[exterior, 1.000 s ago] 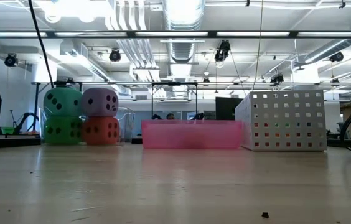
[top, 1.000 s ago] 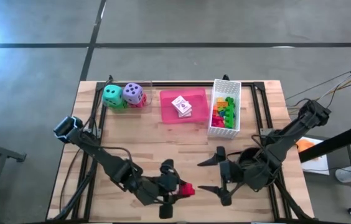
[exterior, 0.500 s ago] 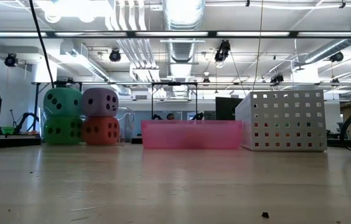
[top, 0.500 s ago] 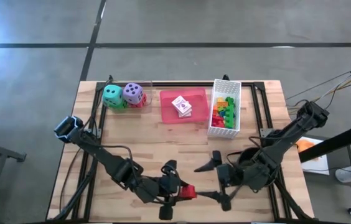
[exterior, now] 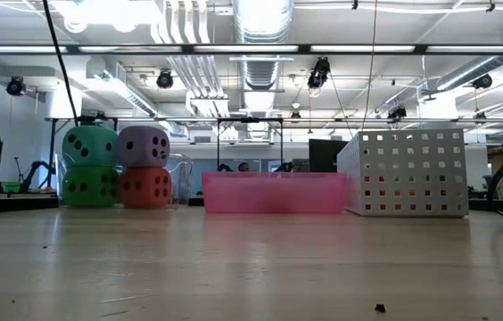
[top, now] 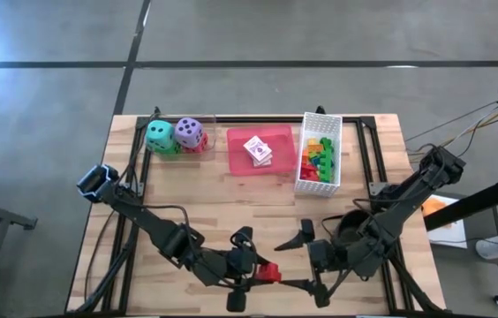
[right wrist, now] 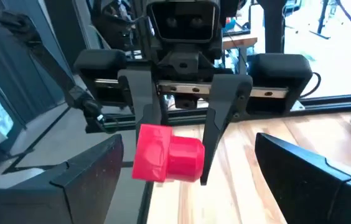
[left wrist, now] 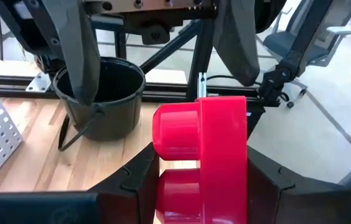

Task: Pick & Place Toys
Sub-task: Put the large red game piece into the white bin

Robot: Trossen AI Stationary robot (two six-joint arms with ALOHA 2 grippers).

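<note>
My left gripper (top: 262, 271) is shut on a red plastic brick (top: 270, 272) near the table's near edge; the brick also shows in the left wrist view (left wrist: 203, 155) and the right wrist view (right wrist: 166, 154). My right gripper (top: 291, 263) is open and faces it from the right. Its fingers (right wrist: 88, 177) stand wide on either side of the brick without touching it. Teal (exterior: 90, 145) and purple (exterior: 144, 145) dice sit on top of the green (exterior: 90, 186) and red (exterior: 144, 188) dice at the far left. My left gripper pinches the red brick between its two fingers, one on the studded side (left wrist: 163, 186) and one on the opposite flat side (left wrist: 243, 180). The fingers (left wrist: 135, 183) come about level from the table's left. The brick is held clear of the table.
A pink tray (top: 236, 155) with card packs (top: 258, 150) and a white mesh basket (top: 303, 183) of coloured bricks (top: 317, 159) stand at the far middle. A black round pot (left wrist: 104, 93) sits under my right arm at the near right.
My right gripper has moved toward the table's near edge and a little left, toward the red brick, staying open. Its fingers now stand on either side of the brick. My left gripper keeps its hold on the brick.
</note>
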